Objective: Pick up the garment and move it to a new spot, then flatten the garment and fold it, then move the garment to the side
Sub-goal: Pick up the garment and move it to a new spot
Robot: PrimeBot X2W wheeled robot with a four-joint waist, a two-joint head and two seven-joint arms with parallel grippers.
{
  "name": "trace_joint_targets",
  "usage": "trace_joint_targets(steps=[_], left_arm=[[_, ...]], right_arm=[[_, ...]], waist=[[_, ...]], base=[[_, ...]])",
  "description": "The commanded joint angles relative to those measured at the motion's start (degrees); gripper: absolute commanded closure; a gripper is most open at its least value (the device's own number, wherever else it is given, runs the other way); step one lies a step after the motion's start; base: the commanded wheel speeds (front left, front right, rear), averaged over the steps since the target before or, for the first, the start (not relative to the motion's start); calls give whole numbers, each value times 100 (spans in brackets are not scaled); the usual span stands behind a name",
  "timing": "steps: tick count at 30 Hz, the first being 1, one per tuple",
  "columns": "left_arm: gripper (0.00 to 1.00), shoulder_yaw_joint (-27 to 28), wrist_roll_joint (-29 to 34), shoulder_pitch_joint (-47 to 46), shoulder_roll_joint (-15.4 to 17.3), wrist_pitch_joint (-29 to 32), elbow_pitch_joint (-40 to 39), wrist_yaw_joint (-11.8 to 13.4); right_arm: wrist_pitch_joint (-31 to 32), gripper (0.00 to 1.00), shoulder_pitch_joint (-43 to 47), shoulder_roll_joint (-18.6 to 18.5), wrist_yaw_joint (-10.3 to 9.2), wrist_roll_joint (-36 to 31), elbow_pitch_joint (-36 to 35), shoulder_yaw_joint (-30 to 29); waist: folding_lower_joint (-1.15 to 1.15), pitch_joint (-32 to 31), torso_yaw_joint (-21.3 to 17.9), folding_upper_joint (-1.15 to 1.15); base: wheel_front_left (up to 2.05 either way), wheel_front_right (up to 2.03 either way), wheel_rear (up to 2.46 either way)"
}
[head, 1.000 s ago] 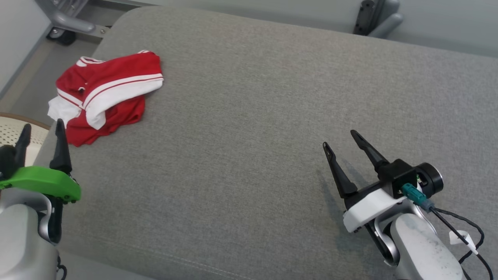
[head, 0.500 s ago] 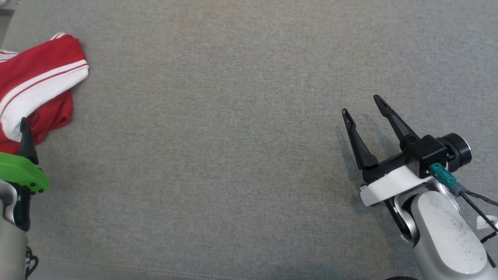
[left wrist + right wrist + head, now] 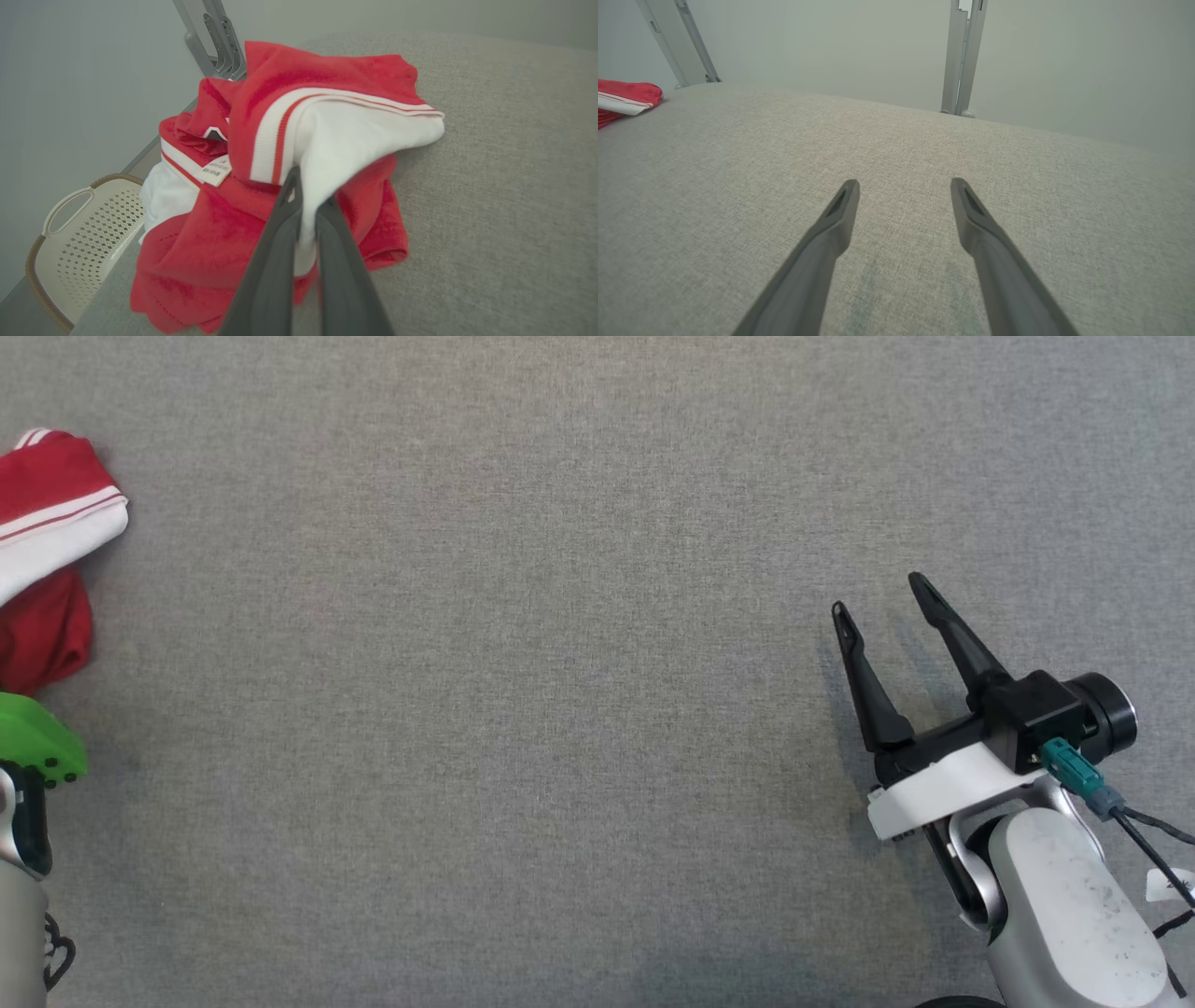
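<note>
The garment (image 3: 289, 116), a crumpled red top with white bands and stripes, lies in a heap near the left end of the grey cushion (image 3: 523, 663). In the left wrist view my left gripper (image 3: 310, 191) is shut on a white fold of it, and fabric shows between the fingers. The head view catches just the garment's edge (image 3: 47, 551) and the left gripper's green mount (image 3: 33, 737) at the far left. Far to the right, my right gripper (image 3: 878, 597) hovers open just above the bare cushion with nothing between its fingers (image 3: 840, 210). The garment (image 3: 626, 100) sits well off to its left.
A cream perforated basket (image 3: 79, 242) stands beside the cushion's left end, below the garment. Grey metal frame legs (image 3: 964, 56) rise behind the cushion's far edge, and another leg (image 3: 215, 37) stands behind the garment. Between the garment and the right gripper there is wide open cushion.
The head camera has tilted down and turned, pushing the garment to the left edge. My left gripper has gone from open to shut on the garment's white fold. The right gripper stays open.
</note>
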Motion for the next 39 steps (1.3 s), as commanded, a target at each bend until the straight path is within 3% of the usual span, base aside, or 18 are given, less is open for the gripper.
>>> trace_joint_targets(steps=[1, 7, 11, 15, 25, 30, 34, 35, 36, 39], left_arm=[[100, 47, 117, 98, 63, 0, -235, -77], [100, 154, 624, 558, -148, 0, -1548, -324], [100, 136, 891, 1037, -547, 0, -2559, -446], [100, -346, 1175, 1384, -936, -1, -3069, -499], [100, -2126, 676, 1256, -1938, -1, -3392, -495], [100, -2799, 419, 931, -2147, -1, -3452, -489], [100, -2961, 657, 774, -2186, 0, -3088, -486], [56, -2973, 706, 783, -2189, 0, -2929, -480], [0, -2958, 749, 788, -2192, -1, -2827, -478], [0, -2879, 751, 1044, -2196, 0, -2446, -447]], right_arm=[[-43, 0, 99, 30, -7, 45, 84, -15], [-93, 0, 338, 259, -7, 175, 395, -96], [-94, 0, 508, 426, -7, 308, 547, -141], [-97, 0, 686, 537, -7, 384, 593, -173], [-94, 0, 924, 661, -7, 535, 729, -215], [-95, 0, 883, 674, -6, 550, 759, -223], [-95, 0, 861, 683, -6, 579, 775, -224], [-96, 0, 857, 686, -6, 587, 778, -220], [-96, 0, 858, 687, -6, 607, 776, -223], [-95, 0, 903, 689, -6, 687, 761, -212]], waist=[[-1, -246, -33, 0], [-1, -843, -106, 0], [-1, -1295, -265, 0], [-1, -1635, -520, 0], [-1, -2016, -1603, 0], [-1, -1969, -2209, 0], [-1, -1903, -2503, 0], [-1, -1904, -2549, 0], [-1, -1903, -2584, 0], [-1, -1963, -2588, 0]], base=[[0, 0, 0], [0, 0, 0], [0, 0, 0], [0, 0, 0], [0, 0, 0], [0, 0, 0], [0, 0, 0], [0, 0, 0], [0, 0, 0], [0, 0, 0]])
